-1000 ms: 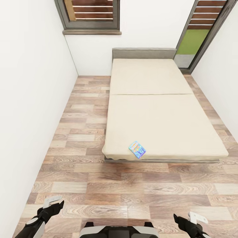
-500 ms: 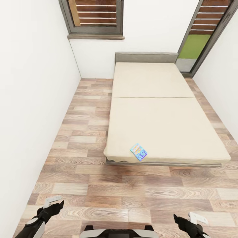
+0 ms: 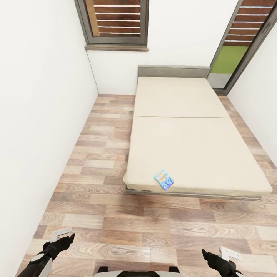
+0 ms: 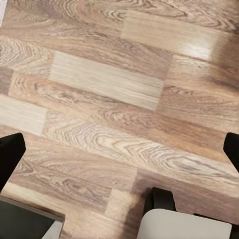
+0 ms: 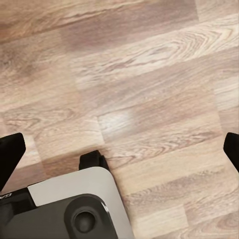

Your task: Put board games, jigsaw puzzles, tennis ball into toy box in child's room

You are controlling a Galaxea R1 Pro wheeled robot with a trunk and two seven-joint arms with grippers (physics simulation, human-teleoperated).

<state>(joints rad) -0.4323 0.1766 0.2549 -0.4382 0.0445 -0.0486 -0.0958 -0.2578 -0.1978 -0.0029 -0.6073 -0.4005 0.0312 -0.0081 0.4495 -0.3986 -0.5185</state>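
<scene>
Board game (image 3: 164, 179), a small blue rectangular box, lies flat near the front edge of the beige bed (image 3: 192, 142), just below the centre of the head view. Both grippers hang empty over the wood-plank floor (image 3: 115, 227): the left gripper (image 3: 61, 238) at lower left, the right gripper (image 3: 217, 257) at lower right. Each has its fingers spread apart.

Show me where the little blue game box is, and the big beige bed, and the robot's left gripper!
small blue rectangular board game box (image 3: 164, 179), head view, middle of its printed lid.
low beige bed (image 3: 192, 142), head view, bare cover.
left gripper (image 3: 66, 235), head view, between its fingertips.
</scene>
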